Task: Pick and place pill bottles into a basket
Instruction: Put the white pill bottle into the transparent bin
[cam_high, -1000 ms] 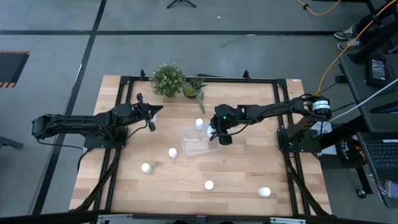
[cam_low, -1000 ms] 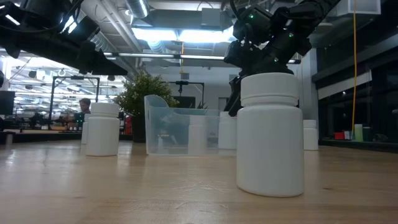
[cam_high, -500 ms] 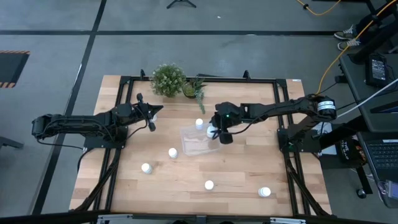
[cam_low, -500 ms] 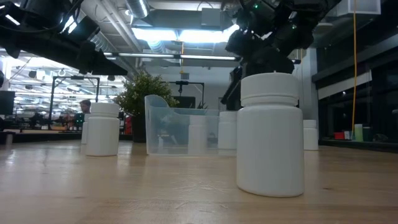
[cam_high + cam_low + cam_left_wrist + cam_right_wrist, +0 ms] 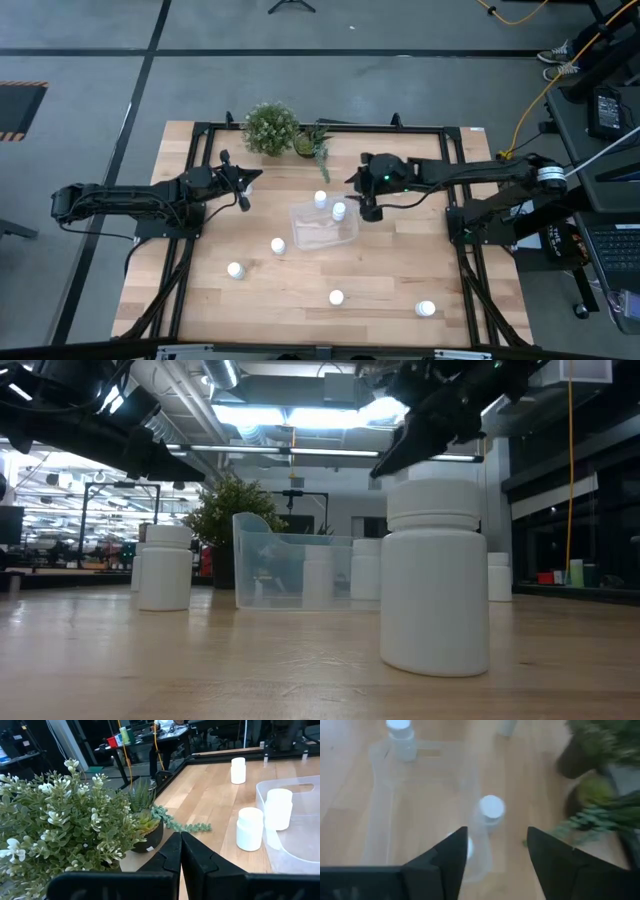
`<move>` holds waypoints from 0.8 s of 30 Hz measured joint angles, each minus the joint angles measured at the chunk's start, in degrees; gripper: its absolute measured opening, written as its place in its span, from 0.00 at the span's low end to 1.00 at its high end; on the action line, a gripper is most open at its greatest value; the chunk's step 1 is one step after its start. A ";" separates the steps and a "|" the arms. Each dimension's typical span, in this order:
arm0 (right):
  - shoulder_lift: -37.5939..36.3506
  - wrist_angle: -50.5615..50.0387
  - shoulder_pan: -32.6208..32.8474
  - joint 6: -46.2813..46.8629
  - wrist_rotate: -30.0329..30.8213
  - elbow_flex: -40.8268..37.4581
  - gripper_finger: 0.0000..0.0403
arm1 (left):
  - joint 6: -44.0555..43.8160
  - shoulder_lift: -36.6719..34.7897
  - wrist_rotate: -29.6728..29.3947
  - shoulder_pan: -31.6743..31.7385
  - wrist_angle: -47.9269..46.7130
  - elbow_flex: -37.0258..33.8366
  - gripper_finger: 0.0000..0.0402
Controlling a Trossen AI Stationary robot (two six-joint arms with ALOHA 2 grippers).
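Right pincer [image 5: 366,205] open above wooden table [image 5: 390,270], beside basket [image 5: 322,228].

Grey floor [image 5: 90,40] crossed by dark lines, light wooden table [image 5: 300,280] in a black frame, yellow cable [image 5: 560,75] by its right edge, bright ceiling lights [image 5: 250,415], exposed ducts, desks [image 5: 60,565] far behind.

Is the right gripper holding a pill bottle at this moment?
No, the right gripper is open with nothing between its fingers, above the basket.
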 joint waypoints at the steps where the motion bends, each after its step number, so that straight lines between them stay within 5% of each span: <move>1: -1.31 -0.52 0.08 0.00 0.47 0.00 0.45 | 0.00 -0.01 -0.01 -0.01 0.00 0.00 0.03; 10: -13.14 -6.50 2.71 0.86 2.12 -0.61 0.03 | -0.19 -0.02 2.96 -1.40 -0.01 0.00 0.26; 17: -20.08 3.99 5.24 4.88 2.06 -12.58 0.01 | 4.04 -0.02 3.39 -4.11 0.00 0.00 0.46; 24: -25.01 16.28 5.47 4.77 2.04 -24.13 0.02 | 4.04 0.00 3.38 -6.00 0.01 0.00 0.56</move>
